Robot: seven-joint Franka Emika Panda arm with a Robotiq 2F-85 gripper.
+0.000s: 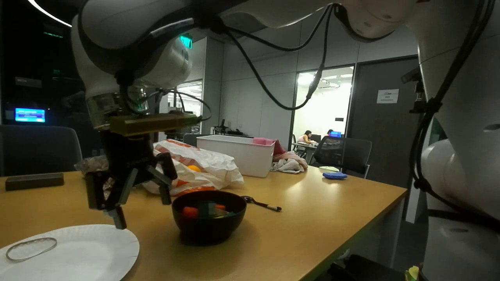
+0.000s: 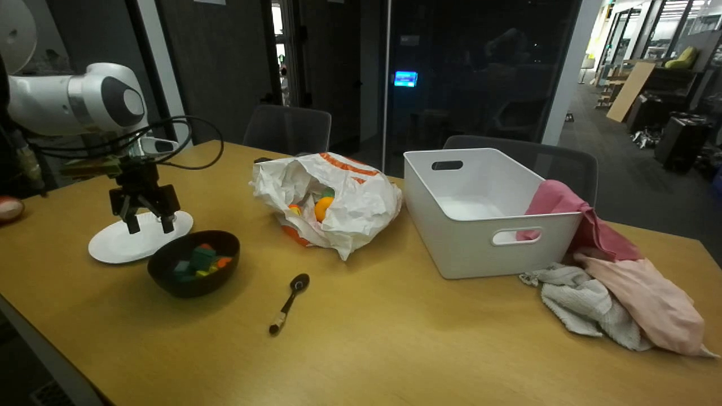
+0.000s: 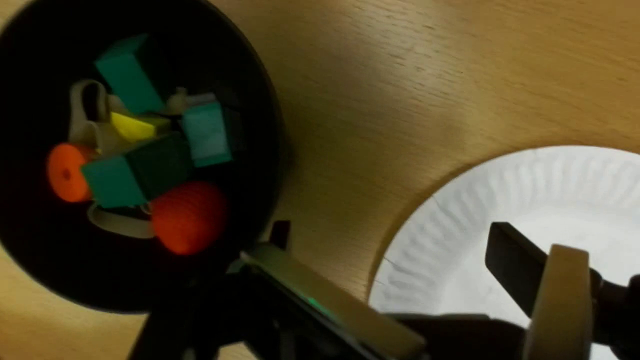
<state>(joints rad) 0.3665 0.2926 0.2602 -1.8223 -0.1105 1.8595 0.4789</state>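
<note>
My gripper is open with nothing between its fingers. It hangs above the table between a black bowl and a white paper plate. In the wrist view one finger is beside the bowl's rim and the other is over the plate; contact cannot be told. The bowl holds several green blocks, a yellow block, a red-orange ball, an orange wheel-like piece and pale bands. A thin loop-shaped band lies on the plate.
A black spoon lies beside the bowl. A crumpled white bag with orange and green items inside stands behind it. A white bin with pink and grey cloths is further along. A dark box and blue object lie on the table.
</note>
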